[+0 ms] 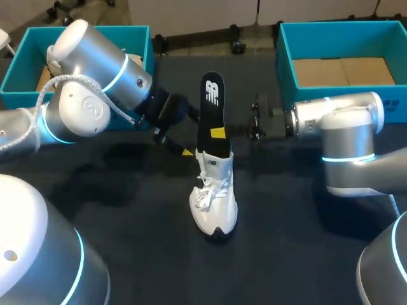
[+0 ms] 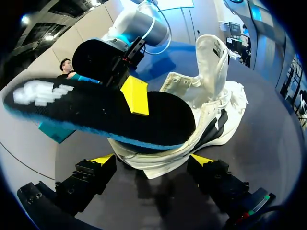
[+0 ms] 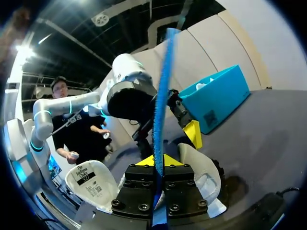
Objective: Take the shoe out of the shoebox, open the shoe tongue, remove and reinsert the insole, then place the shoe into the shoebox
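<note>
The right hand (image 1: 218, 133) is clamping the insole (image 1: 212, 101) flat between its tips, low on its length, just above the shoe (image 1: 215, 197). The insole is standing nearly upright, its long axis rising out of the shoe's mouth, lower end tucked inside and upper end free.

The shoe is sitting sole-down mid-bench (image 1: 127, 216), toe toward the robot and heel away. Its tongue (image 2: 211, 62) is standing up clear of the insole. The left hand (image 2: 152, 159) is sitting at the heel, coming in from the left — it is open, not gripping the heel.

The move is turning on one line. The insole has to travel along its own axis — up to come clear, or down and toeward to seat — and the right hand is the one placed for that.

Nothing is hanging over the insole's upper end. The left box (image 1: 16, 82) and right box (image 1: 284, 57) are sitting well apart from the shoe at the far corners.
</note>
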`<state>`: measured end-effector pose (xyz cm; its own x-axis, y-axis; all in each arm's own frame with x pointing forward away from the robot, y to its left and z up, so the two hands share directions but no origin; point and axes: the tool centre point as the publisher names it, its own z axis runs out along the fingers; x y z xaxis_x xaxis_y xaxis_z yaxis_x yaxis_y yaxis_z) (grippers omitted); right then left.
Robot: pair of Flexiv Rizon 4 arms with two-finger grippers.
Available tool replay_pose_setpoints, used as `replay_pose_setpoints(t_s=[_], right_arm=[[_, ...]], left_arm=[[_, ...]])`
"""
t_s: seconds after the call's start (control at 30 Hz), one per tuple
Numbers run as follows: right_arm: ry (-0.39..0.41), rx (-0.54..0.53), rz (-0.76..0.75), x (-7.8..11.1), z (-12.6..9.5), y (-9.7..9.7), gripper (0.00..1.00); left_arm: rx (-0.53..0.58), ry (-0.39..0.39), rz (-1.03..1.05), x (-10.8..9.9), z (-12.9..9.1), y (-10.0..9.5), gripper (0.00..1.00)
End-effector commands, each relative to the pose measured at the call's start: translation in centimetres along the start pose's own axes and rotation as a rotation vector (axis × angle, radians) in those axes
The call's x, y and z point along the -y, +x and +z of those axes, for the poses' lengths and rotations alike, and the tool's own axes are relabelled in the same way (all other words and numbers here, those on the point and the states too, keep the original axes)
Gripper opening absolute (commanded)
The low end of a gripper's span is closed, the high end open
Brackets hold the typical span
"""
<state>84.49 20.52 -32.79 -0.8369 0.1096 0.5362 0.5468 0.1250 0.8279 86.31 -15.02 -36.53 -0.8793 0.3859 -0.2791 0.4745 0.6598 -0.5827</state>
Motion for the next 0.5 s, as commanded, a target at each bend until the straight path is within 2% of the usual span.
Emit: replay_pose_setpoints(t_s=[0.03, 0.5], right_arm=[[0.023, -0.002, 0.01, 0.7, -0.3, 0.2, 0.0], [0.06, -0.028, 0.08, 3.6, 0.3, 2.1, 0.0]], left_arm=[[0.001, -0.003, 0.0, 0.1, 0.0, 0.1, 1.0], [0.001, -0.003, 0.0, 0.1, 0.0, 0.1, 1.0]])
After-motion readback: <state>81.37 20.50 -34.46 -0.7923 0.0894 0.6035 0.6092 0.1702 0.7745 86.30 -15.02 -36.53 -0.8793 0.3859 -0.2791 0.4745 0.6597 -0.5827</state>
